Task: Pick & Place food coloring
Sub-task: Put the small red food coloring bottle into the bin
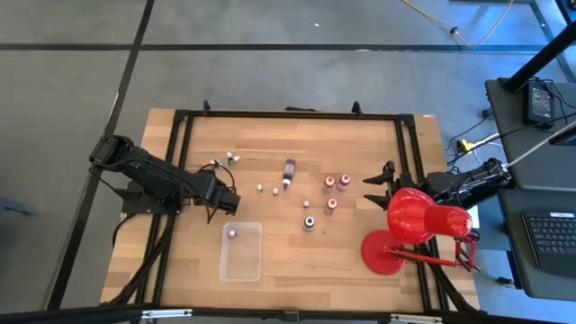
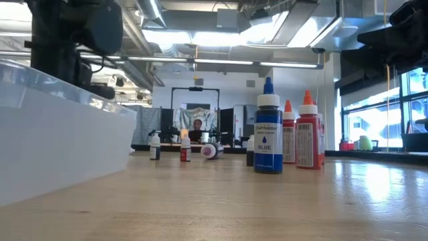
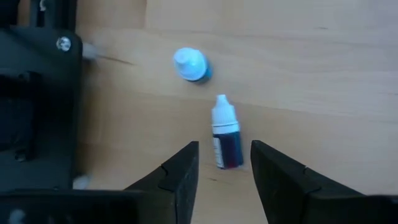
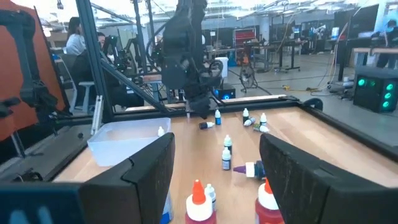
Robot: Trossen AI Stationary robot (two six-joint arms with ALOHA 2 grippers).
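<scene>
Several tiny food coloring bottles stand or lie across the table middle (image 1: 309,222); a longer purple one (image 1: 289,171) lies on its side. One bottle (image 1: 231,233) sits inside the clear tray. My left gripper (image 3: 224,171) is open, pointing down over a small white-capped, dark blue bottle (image 3: 226,134) that lies on its side. Its fingers stand on either side of the bottle's base end without touching it. Another bottle (image 3: 191,64) stands upright just beyond. My right gripper (image 1: 378,189) waits open at the table's right side, to the right of the red-capped bottles (image 4: 198,198).
The clear rectangular tray (image 1: 241,265) lies near the table's near edge, close to my left arm. A big red desk lamp (image 1: 414,225) stands at the right, beside my right arm. A black frame rail (image 3: 37,106) runs beside my left gripper. People show in the room beyond.
</scene>
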